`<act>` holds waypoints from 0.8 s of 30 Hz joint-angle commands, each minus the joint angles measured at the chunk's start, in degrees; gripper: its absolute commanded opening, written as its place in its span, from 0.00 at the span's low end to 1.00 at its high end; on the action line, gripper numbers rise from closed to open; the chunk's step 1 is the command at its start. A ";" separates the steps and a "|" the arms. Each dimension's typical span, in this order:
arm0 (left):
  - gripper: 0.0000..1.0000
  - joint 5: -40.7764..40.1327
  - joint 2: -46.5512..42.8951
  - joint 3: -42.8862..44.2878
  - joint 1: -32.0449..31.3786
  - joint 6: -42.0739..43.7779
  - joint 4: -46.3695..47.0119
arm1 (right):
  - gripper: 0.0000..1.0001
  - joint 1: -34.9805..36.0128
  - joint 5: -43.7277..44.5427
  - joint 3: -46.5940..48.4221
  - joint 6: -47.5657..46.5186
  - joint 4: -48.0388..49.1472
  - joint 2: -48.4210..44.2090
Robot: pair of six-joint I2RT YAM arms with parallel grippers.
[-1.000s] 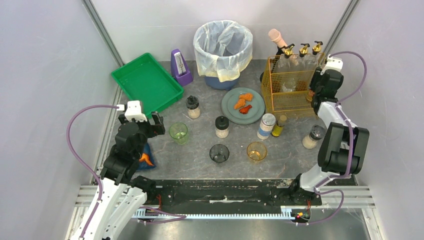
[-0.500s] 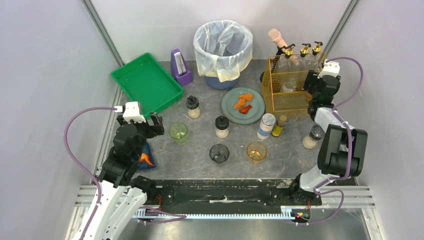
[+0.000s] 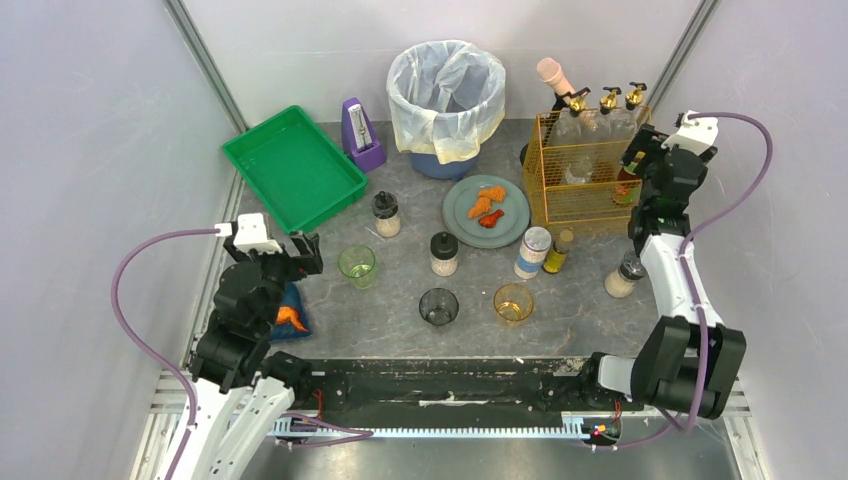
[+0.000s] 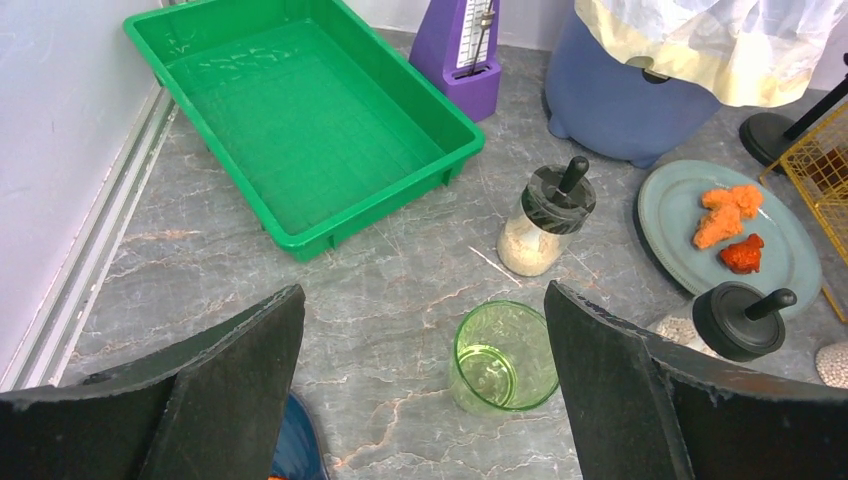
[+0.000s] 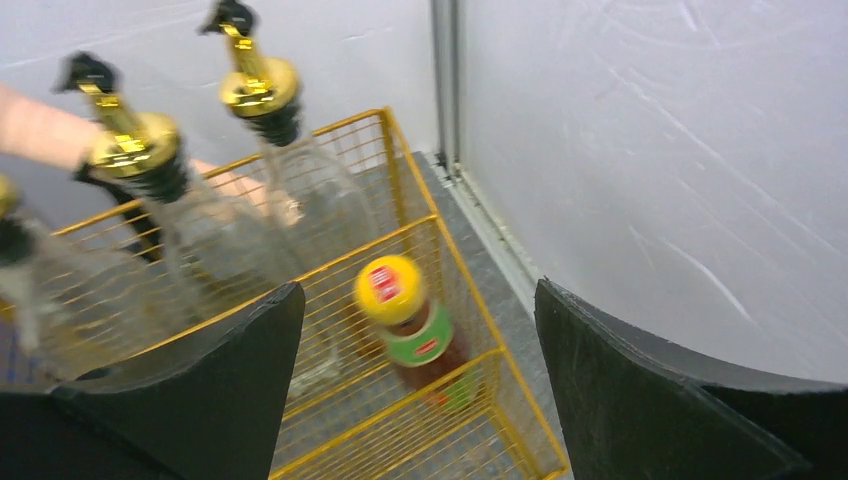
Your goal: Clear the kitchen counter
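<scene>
The job looks barely begun. The marbled grey tabletop (image 3: 400, 335) fills the middle of the overhead view and carries nearly everything. A green cup (image 4: 505, 355), a dark glass (image 3: 438, 305) and an amber glass (image 3: 513, 302) stand across its centre. With them are two black-lidded shakers (image 3: 443, 252), a can (image 3: 532, 251) and a plate (image 3: 455, 215) of orange food scraps.

The green tray (image 3: 295, 170) at upper left holds nothing.

The left gripper (image 4: 422, 290) hangs at lower left, fingers spread wide and empty, with the green cup just ahead of it.

The right gripper (image 5: 418, 290) is at upper right, fingers parted and holding nothing. It is above the yellow wire basket (image 3: 575, 185), where a yellow-capped sauce bottle (image 5: 400, 310) stands in a corner beside the pourer bottles.

Sorting the cups, shakers and scraps is, I judge, all yet to do.
</scene>
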 commanded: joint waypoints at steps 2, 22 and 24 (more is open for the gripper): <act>0.95 0.31 -1.40 -0.29 -0.74 0.31 2.44 | 0.88 5.10 -2.12 -0.81 5.01 -8.80 -7.50; 0.95 1.14 -1.77 -0.42 -2.39 -0.31 2.44 | 0.75 19.20 -2.09 -12.85 12.34 -35.01 -25.57; 0.95 1.18 -1.82 -0.48 -2.33 -0.32 2.44 | 0.73 19.50 -4.23 -13.24 12.61 -34.50 -24.62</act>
